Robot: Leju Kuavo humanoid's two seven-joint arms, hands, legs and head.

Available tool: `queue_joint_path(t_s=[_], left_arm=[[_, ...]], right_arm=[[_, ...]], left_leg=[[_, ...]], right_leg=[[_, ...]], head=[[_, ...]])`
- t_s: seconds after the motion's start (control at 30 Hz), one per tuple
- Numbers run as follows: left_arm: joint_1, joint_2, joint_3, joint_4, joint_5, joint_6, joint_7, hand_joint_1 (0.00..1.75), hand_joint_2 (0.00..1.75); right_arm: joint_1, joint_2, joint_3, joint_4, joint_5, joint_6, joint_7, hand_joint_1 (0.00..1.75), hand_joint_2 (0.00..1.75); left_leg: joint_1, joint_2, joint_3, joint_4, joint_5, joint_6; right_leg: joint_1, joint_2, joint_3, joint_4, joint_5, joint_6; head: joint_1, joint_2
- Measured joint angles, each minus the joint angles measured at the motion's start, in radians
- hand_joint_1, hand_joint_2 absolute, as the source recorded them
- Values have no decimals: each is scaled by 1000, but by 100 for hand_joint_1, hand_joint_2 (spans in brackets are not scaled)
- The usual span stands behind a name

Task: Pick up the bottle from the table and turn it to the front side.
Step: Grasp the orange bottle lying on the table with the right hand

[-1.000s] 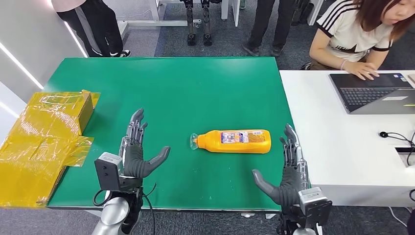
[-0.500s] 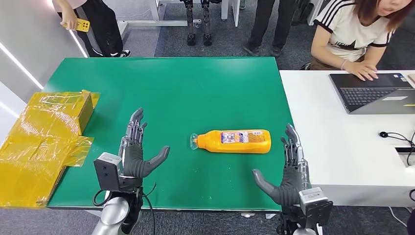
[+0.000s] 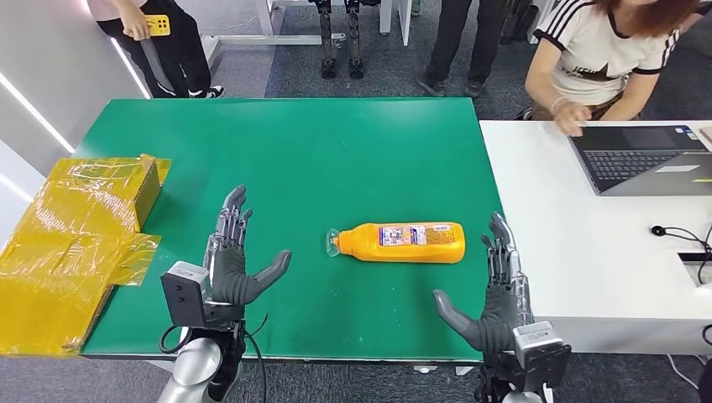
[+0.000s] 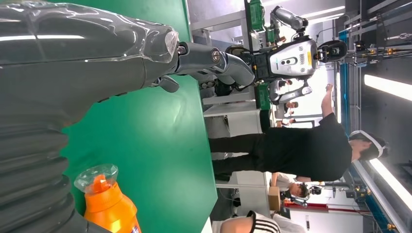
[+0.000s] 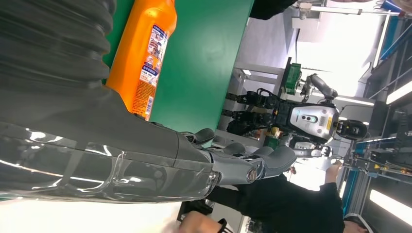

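Bottle (image 3: 405,242): on its side, between both hands.
Left hand (image 3: 233,267), right hand (image 3: 497,294): fingers apart — empty.
Advice: grip mid-body — avoid the cap.

The bottle (image 3: 401,242) lies on its side on the worktop (image 3: 336,151), near the front and right of centre, its cap end pointing left. The left hand (image 3: 232,265) is over the front of the worktop, well left of the bottle and apart from it. The right hand (image 3: 496,294) is at the front right corner, just right of the bottle's base and nearer the robot. A wrapped box (image 3: 71,243) rests over the worktop's left edge. A second table (image 3: 579,252) adjoins the worktop on the right, with a laptop (image 3: 642,159) at its far side. A person (image 3: 604,59) sits behind that table.
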Motion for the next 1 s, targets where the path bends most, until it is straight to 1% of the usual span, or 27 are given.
queue_joint_path(t_s=[0.2,0.37,0.47,0.7,0.8,1.0], left_arm=[[0,0,2,0,-1,-1,0,0,175],[-5,-6,2,6,-6,-9,-7,0,175],[-8,-10,2,10,-6,-11,-10,0,175],[-14,-11,2,13,-6,-13,-13,0,175],[-15,-10,2,15,1,-19,-23,0,175],[-17,-8,2,27,19,-31,-33,0,175]], right_arm=[[-20,-3,1,3,22,-1,7,0,175],[-101,-16,1,36,107,-6,41,0,175],[-133,-21,0,54,117,-6,44,0,175],[-160,-30,0,77,133,-10,50,0,175],[-215,-64,3,112,147,-24,62,0,175],[-375,-172,20,240,155,-35,102,0,175]], left_leg=[[0,0,0,0,0,0],[0,1,0,0,0,0],[0,0,0,0,1,0],[0,1,0,0,1,0],[0,1,0,0,1,0],[-1,1,-1,1,2,2]], right_leg=[[0,0,0,0,0,0],[0,1,0,0,1,0],[0,0,0,0,1,0],[0,1,0,0,1,0],[0,1,0,0,1,0],[0,1,0,0,3,2]], head=[[0,0],[0,0],[0,0],[0,0],[0,0],[0,0]])
